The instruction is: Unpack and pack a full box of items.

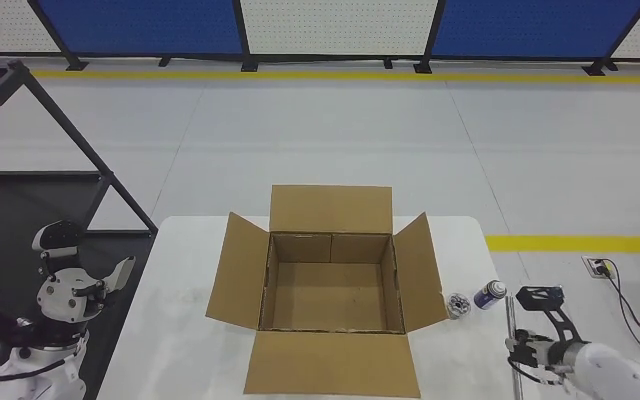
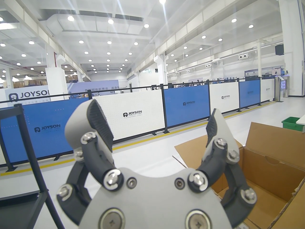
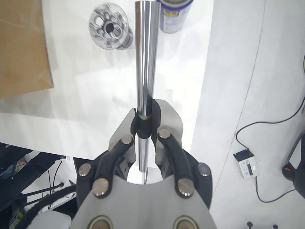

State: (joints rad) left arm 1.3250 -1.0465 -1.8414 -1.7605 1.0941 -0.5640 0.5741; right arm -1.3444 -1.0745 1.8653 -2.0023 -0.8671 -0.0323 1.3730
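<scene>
On bench [image 1: 180, 330], dead centre, box [image 1: 335, 295] sits open with four flaps splayed out and its inner floor showing. At 3 o'clock of the box, just past the side flap, hub [image 1: 459, 304] stands on one flange with the bore facing up. Can [image 1: 490, 294] stands upright at the hub's 3 o'clock, near it but apart, with a blue body and a white nozzle on top.

Right end effector [image 1: 530, 350] is at 4 o'clock of the box, near the bench edge. It is clamped narrow on rod [image 1: 509, 315], gripped near its middle. One end of the rod sticks out toward 12 o'clock, and its tip ends between the hub and the can. Can't tell if the tip touches either one, or if the rod rests on the bench.

Left end effector [image 1: 100, 285] is at 9 o'clock of the box, well apart from it and off the bench edge, beside black rack [image 1: 60, 130]. Its fingers [image 2: 100, 122] are spread wide and hold nothing.

Blue and white panels [image 1: 330, 25] run along 12 o'clock, with a yellow line [image 1: 320, 74] on the floor in front of them. Green bin [image 2: 292, 122] is beyond the box in the left wrist view. Small module [image 3: 245, 164] with a cable lies on the floor.
</scene>
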